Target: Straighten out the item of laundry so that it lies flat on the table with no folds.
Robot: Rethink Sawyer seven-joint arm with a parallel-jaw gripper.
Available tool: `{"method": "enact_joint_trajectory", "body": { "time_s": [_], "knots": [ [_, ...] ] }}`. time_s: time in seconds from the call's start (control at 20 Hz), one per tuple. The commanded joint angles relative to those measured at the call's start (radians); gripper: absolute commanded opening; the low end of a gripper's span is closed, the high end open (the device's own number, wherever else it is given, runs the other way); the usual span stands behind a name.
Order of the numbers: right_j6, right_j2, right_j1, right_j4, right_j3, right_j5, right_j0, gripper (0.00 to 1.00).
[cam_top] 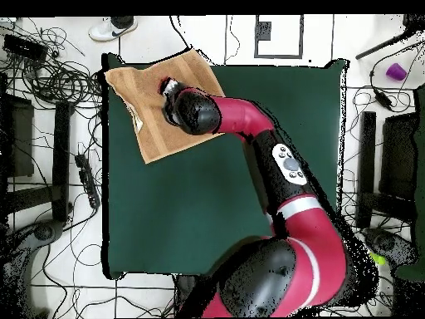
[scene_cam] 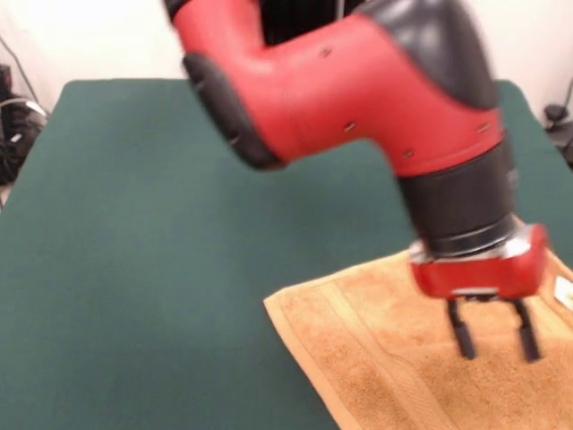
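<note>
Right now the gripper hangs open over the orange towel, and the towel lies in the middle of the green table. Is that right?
Not quite. The gripper does hang open over the towel, but the towel is not in the middle of the table. The overhead view shows the towel at a corner of the table, one tip reaching past the edge.

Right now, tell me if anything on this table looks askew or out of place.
The towel lies skewed at the table's corner, turned against its edges, one corner past the edge. The open gripper hangs above it.
</note>
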Motion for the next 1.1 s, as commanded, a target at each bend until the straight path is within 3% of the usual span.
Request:
{"method": "enact_joint_trajectory", "body": {
  "time_s": [0.05, 0.35, 0.65, 0.95, 1.1],
  "knots": [
    [-0.324, 0.133, 0.059, -0.092, 0.079, 0.013, -0.099, 1.00],
    [-0.310, 0.176, 0.187, -0.222, 0.057, -0.091, -0.109, 1.00],
    [-0.218, 0.122, 0.234, -0.354, 0.002, -0.221, -0.057, 1.00],
    [-0.358, 0.217, 0.326, -0.453, -0.053, -0.183, -0.125, 1.00],
    [-0.408, 0.240, 0.336, -0.500, -0.025, -0.161, -0.172, 1.00]
  ]
}}
